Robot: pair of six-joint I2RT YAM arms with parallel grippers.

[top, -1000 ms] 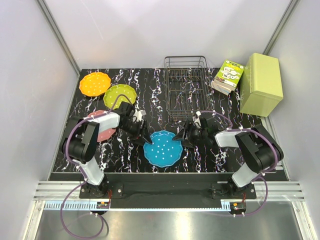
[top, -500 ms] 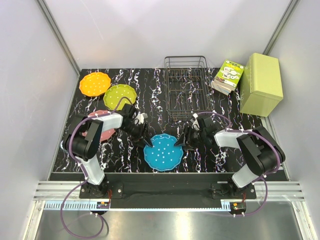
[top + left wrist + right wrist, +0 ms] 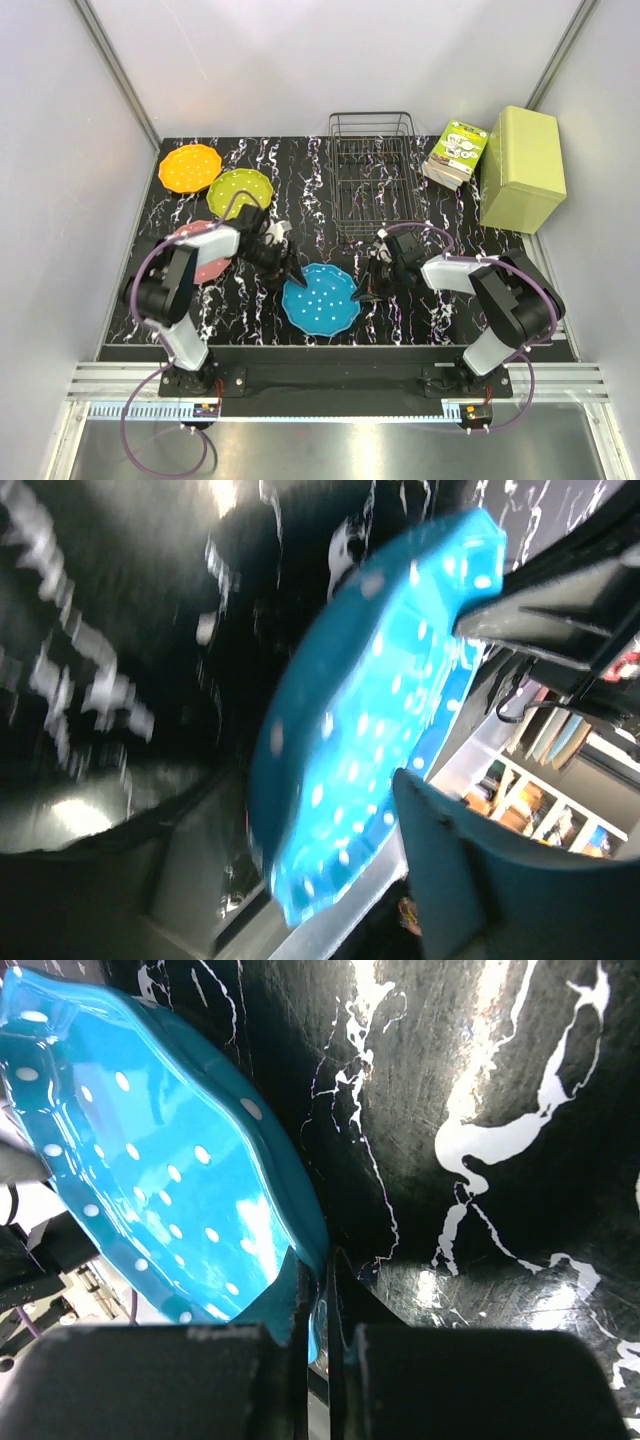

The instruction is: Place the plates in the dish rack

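The blue plate lies near the table's front, between my two grippers. My right gripper is shut on its right rim; in the right wrist view the two fingers pinch the scalloped edge of the blue plate. My left gripper stands open at the plate's left rim, with the blue plate tilted between its spread fingers. The orange plate and the yellow-green plate lie at the back left. The pink plate is partly hidden under the left arm. The dish rack stands at the back centre.
A light green box stands at the back right, with a printed packet leaning beside it. The black marbled table ends at a metal rail near the arm bases.
My right gripper has shut on the blue plate's right rim. The left gripper has opened wider, and the plate has shifted slightly left.
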